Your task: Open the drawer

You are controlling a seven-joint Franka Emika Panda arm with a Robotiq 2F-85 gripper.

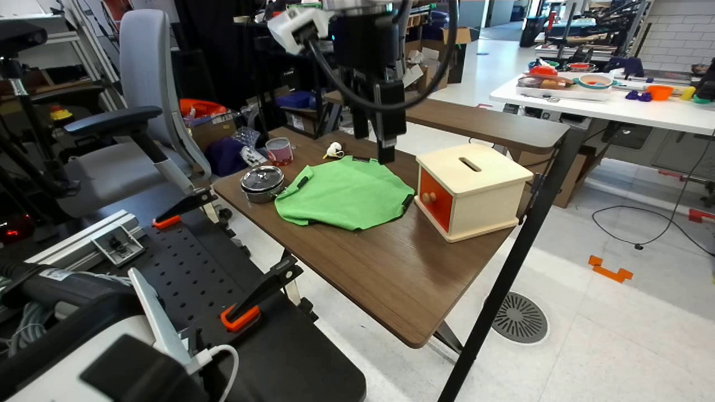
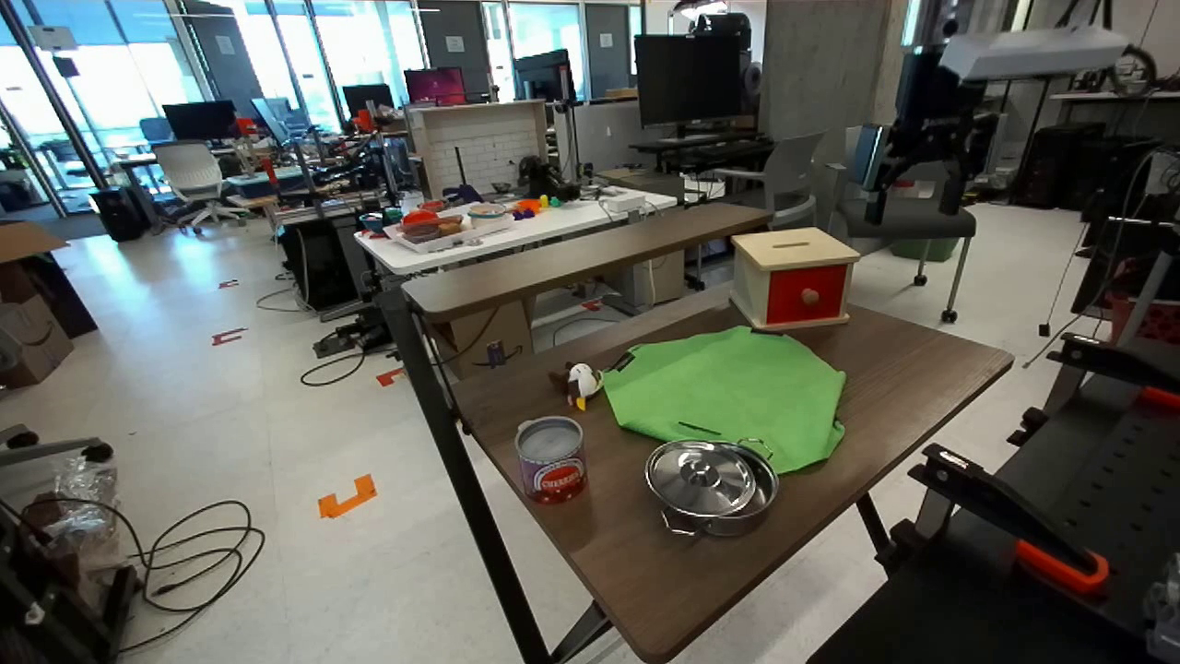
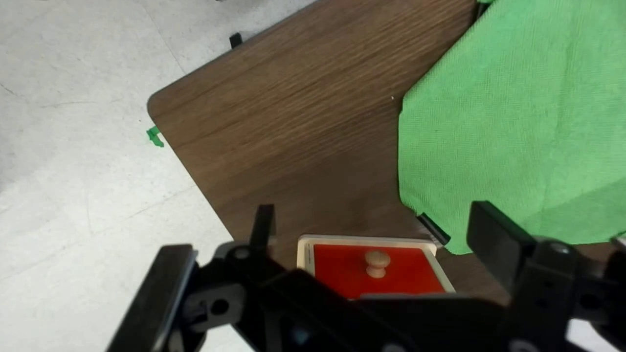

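Looks like we're at zero: drawer (image 2: 793,293) closed, gripper (image 3: 375,226) spread wide, empty, clear of drawer. Grabbing knob (image 3: 377,263), pulling still to go.

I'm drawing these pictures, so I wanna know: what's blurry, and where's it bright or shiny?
In the wrist view the gripper looks blurry, the drawer clearer; in an exterior view the windows glare brightly; in both exterior views the lid shines.

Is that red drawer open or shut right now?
Shut: in both exterior views, the drawer's red front sits within the wooden box, not pulled out.
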